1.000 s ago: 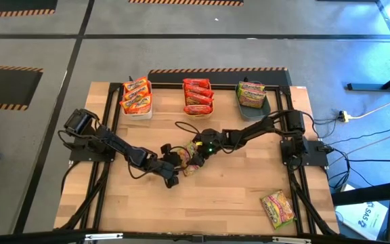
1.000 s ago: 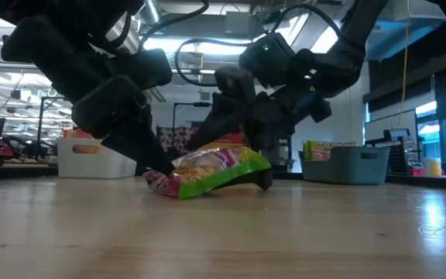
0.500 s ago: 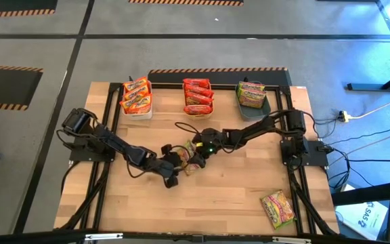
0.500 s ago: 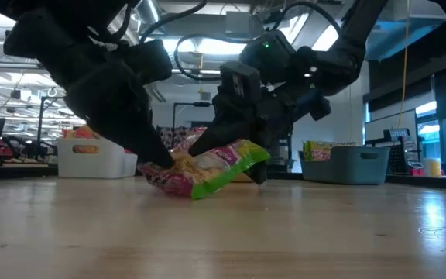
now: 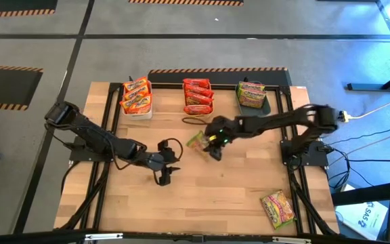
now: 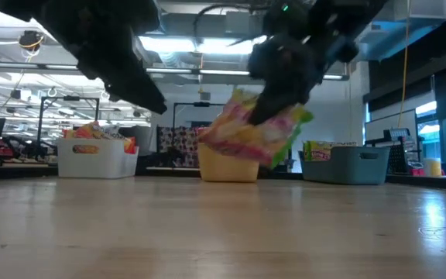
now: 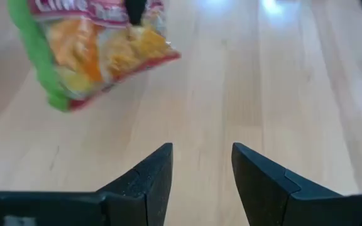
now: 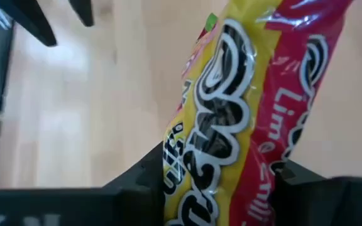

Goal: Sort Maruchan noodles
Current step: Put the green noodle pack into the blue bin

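A green-yellow Maruchan noodles packet (image 6: 255, 136) hangs in the air over the table's middle, with my right gripper (image 5: 213, 144) shut on it. In the right wrist view the packet (image 8: 244, 107) fills the space between the fingers. My left gripper (image 5: 162, 177) stands open to the packet's left and nearer the front edge, touching nothing; its wrist view shows the packet (image 7: 93, 44) ahead of its fingers. Another green-yellow packet (image 5: 277, 208) lies flat near the front right corner. More packets fill the three bins at the far edge. My right gripper pinches the packet between its two fingers near one end (image 8: 187, 182), its printed front facing the wrist camera. The rest of the packet reaches forward past the fingers. It comes from above and from the table's right. The packet hangs tilted below the fingers, lifted clear of the table (image 6: 231, 147).
At the far edge stand a white bin (image 5: 136, 102) with orange packets, an orange bin (image 5: 198, 98) with red ones, and a grey-blue bin (image 5: 252, 98) with green-yellow ones. Black frame rails run along the table's left and right sides. Bare wood lies in the middle and at the front.
My right gripper has shut on the packet and lifted it off the table, up and toward the far right. The packet, which lay between both grippers, now hangs tilted in the air. My left gripper has come off it and risen.
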Robot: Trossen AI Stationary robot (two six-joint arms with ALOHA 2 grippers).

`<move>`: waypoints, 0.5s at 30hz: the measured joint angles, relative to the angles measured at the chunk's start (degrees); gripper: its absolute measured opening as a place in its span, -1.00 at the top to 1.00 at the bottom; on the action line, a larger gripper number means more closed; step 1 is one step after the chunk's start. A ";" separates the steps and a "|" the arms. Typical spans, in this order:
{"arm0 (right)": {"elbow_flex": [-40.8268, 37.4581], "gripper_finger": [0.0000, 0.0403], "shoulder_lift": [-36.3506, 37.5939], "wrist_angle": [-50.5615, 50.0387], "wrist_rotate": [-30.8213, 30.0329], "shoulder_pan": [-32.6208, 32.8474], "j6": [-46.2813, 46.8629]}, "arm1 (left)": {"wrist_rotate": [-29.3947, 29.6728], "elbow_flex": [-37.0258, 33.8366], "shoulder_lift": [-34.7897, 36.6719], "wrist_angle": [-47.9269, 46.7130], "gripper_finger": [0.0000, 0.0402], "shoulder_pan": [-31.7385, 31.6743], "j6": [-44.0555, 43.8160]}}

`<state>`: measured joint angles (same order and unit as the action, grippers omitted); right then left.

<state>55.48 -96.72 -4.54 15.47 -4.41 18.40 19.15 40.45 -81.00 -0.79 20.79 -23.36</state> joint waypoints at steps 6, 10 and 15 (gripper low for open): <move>0.02 0.33 12.81 -19.36 -6.06 -4.06 -10.56 | 2.90 0.06 -0.49 0.29 0.21 -0.19 0.13; 0.02 0.33 20.73 -30.01 -9.48 -9.25 -16.17 | 3.69 0.02 -0.52 0.43 0.21 -0.63 0.13; 0.02 0.33 27.90 -38.92 -18.56 -16.45 -24.91 | 3.83 0.01 -0.52 0.36 0.21 -1.36 1.03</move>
<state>55.51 -68.82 -43.46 -3.09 -20.86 -6.51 22.98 40.46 -81.52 -0.43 19.43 -22.32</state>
